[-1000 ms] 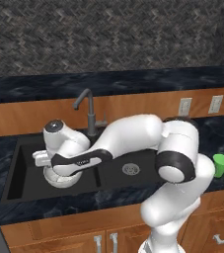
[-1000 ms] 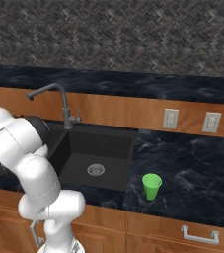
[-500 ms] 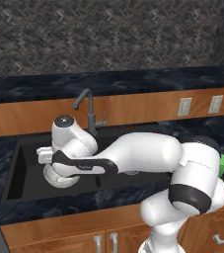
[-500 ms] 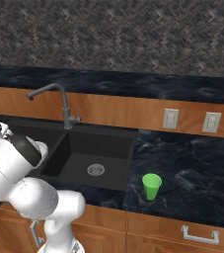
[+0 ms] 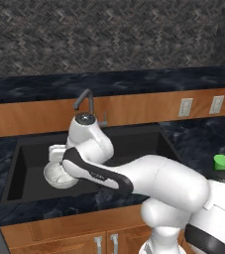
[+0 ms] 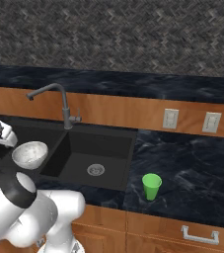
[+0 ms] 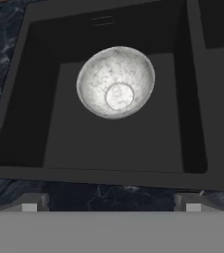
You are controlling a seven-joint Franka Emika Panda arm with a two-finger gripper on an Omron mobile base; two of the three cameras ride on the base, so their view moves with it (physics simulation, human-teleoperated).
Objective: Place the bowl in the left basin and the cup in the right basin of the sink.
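The jaws stand wide and hold nothing; in the hand view their two tips rise at the bottom edge, well apart, with the gripper (image 7: 111, 207) looking down into the left basin (image 7: 29, 99). Below them, and clear of them, the bowl (image 7: 115, 82) sits upright on the floor of that basin, mouth up, its marbled inside and round base showing. The divider runs along the right of that view, and beyond it a corner of the right basin (image 7: 217, 24) shows.

In the left base view the arm (image 5: 148, 178) reaches over the front of the sink (image 5: 15, 163), its hand above the bowl (image 5: 59, 176) and partly covering it. The faucet (image 5: 84, 101) rises behind, at the back edge.

In the right base view the bowl (image 6: 29, 153) lies in the left basin, the right basin (image 6: 108, 153) has its silver drain (image 6: 95, 170) bare, and the cup (image 6: 151, 186) stands upright on the table (image 6: 192, 163), just right of the sink's front corner.
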